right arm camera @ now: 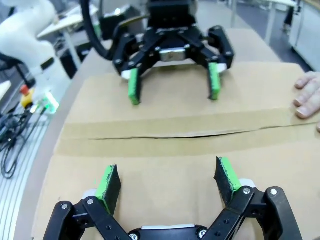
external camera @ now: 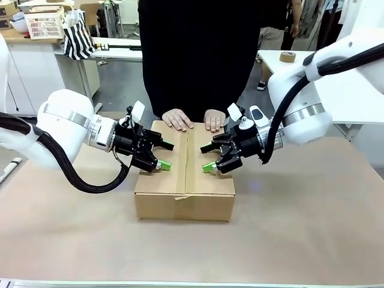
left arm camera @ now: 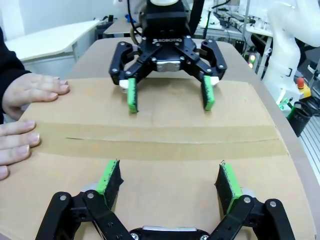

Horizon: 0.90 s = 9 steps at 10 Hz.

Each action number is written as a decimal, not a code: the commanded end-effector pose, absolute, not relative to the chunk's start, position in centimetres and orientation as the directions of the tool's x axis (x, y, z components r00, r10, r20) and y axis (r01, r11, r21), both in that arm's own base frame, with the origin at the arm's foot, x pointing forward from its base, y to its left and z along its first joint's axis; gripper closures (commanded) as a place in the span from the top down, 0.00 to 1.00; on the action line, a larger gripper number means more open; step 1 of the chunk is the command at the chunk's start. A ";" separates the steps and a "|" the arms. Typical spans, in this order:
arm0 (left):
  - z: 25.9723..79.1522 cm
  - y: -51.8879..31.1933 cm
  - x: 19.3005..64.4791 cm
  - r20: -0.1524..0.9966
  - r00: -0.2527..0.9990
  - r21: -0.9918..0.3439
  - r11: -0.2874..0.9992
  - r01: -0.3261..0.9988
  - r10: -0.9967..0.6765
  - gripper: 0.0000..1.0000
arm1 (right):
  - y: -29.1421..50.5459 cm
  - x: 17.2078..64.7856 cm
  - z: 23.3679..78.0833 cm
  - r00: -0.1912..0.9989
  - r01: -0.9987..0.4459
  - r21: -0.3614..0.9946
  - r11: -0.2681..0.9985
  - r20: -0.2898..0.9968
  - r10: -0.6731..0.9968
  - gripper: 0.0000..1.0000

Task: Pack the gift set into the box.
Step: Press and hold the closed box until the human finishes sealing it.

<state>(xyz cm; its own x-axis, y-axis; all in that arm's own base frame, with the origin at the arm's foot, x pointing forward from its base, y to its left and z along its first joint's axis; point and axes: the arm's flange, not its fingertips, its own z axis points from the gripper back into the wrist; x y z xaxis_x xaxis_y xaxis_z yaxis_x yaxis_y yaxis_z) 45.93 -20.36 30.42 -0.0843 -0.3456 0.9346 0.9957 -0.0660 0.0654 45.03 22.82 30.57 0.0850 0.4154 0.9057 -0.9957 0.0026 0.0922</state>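
The brown cardboard box stands mid-table with its top flaps folded shut, the seam running between both grippers. My left gripper is open just over the box's left flap, holding nothing. Facing it over the right flap, my right gripper is open too. The left wrist view looks past its own gripper at the right gripper. The right wrist view has its own gripper below and the left gripper opposite. A person's hands rest on the box's far edge. The gift set is hidden.
The person in black stands at the far side of the brown-covered table. Behind, a white lattice basket, a striped bag and a tape roll sit on other tables. Bare table lies on both sides of the box.
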 end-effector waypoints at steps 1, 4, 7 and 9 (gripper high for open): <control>29.2 -20.4 45.8 0.922 -0.116 0.081 -0.109 0.991 -0.369 1.00 | 22.4 45.0 29.0 0.121 -0.991 0.081 0.108 0.892 0.436 1.00; 30.5 -20.5 45.9 0.933 -0.091 0.069 -0.077 0.995 -0.349 1.00 | 22.7 45.3 30.6 0.098 -0.995 0.093 0.033 0.907 0.409 1.00; 30.5 -20.5 45.9 0.933 -0.091 0.069 -0.077 0.995 -0.349 1.00 | 22.7 45.3 30.6 0.098 -0.995 0.093 0.033 0.907 0.409 1.00; 30.5 -20.5 45.9 0.933 -0.091 0.069 -0.077 0.995 -0.349 1.00 | 22.7 45.3 30.6 0.098 -0.995 0.093 0.033 0.907 0.409 1.00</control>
<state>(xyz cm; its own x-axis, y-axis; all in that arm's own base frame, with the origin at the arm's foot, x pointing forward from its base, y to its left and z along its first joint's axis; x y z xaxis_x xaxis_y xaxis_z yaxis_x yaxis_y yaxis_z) 45.97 -20.49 30.63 -0.0923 -0.3460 0.9337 0.9947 -0.0754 0.0704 45.34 22.72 30.84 0.0982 0.4016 0.9105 -0.9952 0.0354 0.0917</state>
